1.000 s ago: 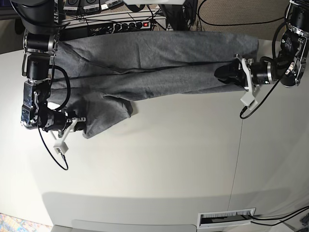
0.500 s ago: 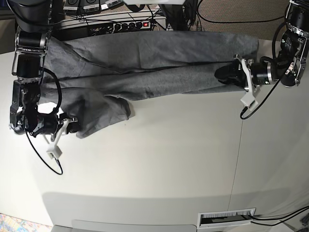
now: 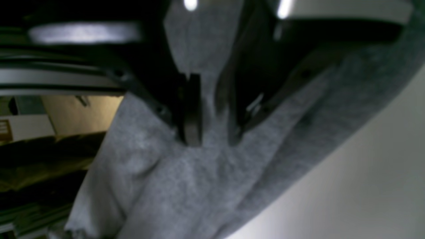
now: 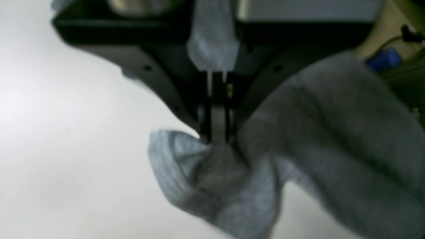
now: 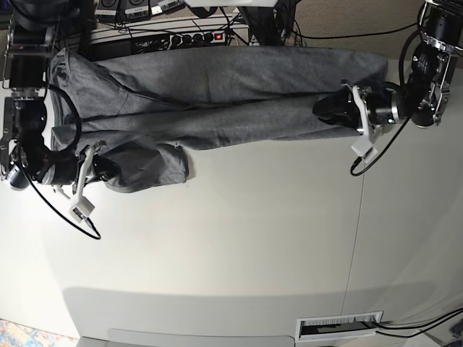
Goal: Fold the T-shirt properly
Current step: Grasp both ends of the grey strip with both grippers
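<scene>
The T-shirt (image 5: 217, 94) lies stretched in a long, rumpled band across the far part of the white table (image 5: 253, 238), spanning from one arm to the other. Only one end is held.

The left gripper (image 5: 329, 107) reaches in sideways from the arm at the base view's right and hovers part open over the grey knit at that end of the band. In the left wrist view, its two dark fingers (image 3: 191, 113) stand a little apart with nothing between them; cloth drapes below and to the side of the fingertips, with bare tabletop beyond.

The right gripper (image 5: 101, 168) sits at the opposite end, raised well above the table, its jaws pressed nearly together on a thin wad of the shirt. The right wrist view shows the narrow fingers (image 4: 207, 109) clamping a small pleat, with a crumpled lobe of cloth (image 4: 212, 179) hanging just under the tips and a thicker roll of fabric beside them.

Near the right gripper, a flap of the shirt (image 5: 148, 168) is folded back over itself on the table. A power strip (image 5: 195, 37) and cables lie behind the table's far edge.
</scene>
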`<state>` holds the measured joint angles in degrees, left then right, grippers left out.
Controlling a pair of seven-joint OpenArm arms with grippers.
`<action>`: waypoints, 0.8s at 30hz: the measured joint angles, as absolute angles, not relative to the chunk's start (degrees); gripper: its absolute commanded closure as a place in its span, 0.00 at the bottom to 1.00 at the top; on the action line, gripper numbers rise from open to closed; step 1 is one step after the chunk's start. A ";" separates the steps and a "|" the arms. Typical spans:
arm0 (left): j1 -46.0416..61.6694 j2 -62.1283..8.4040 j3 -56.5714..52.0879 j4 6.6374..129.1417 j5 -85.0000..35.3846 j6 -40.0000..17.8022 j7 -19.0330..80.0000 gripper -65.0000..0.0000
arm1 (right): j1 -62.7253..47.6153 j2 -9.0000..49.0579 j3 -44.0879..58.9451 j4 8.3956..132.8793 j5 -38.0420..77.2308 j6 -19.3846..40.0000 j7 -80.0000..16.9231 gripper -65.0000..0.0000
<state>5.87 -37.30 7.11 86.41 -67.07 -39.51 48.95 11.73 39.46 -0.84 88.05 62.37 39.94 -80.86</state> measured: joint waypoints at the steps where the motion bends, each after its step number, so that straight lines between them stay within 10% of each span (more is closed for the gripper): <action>1: 5.87 -36.95 7.14 86.43 -66.72 -39.51 48.95 0.80 | 10.09 40.03 0.30 89.56 63.68 39.90 -80.99 1.00; 14: 5.87 -34.79 7.05 86.37 -65.28 -39.48 48.34 0.80 | -11.53 40.77 28.75 102.06 74.54 39.94 -80.99 1.00; 24: 5.85 -34.79 7.05 86.35 -62.98 -39.51 46.02 0.80 | -17.30 38.65 31.62 104.64 68.38 39.94 -81.01 1.00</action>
